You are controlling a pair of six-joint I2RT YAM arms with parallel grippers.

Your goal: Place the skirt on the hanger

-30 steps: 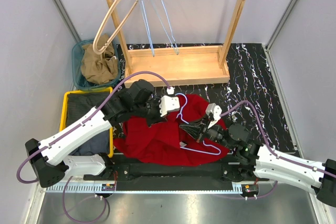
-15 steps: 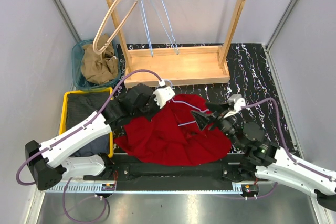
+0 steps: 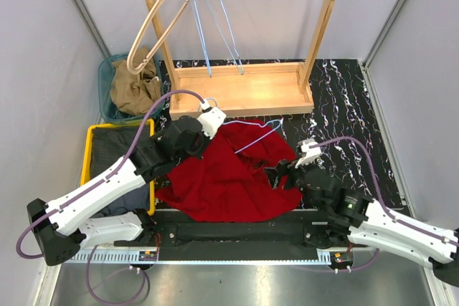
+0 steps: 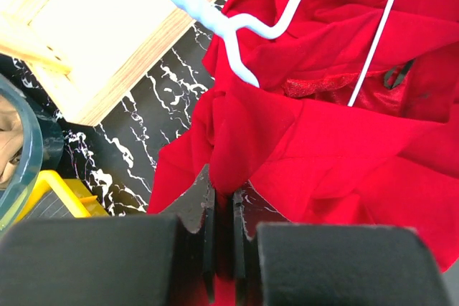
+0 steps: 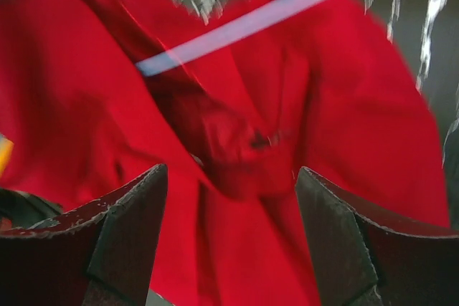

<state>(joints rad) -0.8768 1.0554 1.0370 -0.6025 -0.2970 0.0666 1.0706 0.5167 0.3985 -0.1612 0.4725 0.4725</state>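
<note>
One red skirt [image 3: 229, 177], one blue wire hanger [image 3: 257, 139] laid on it, is seen mid front edge of black marbled tabletop [image 3: 344, 98] betw. grey walls [image 3: 43, 48], clamped in L gripper [image 4: 224, 198] jaws; R gripper [image 5: 231, 171] jaws held apart.

Right wrist view blurred: hanger [image 5: 251, 23] only pale streak. Overhead, hanger's lower part buried under skirt [image 3: 229, 177]; wooden rack [image 3: 244, 91] top cropped.
</note>
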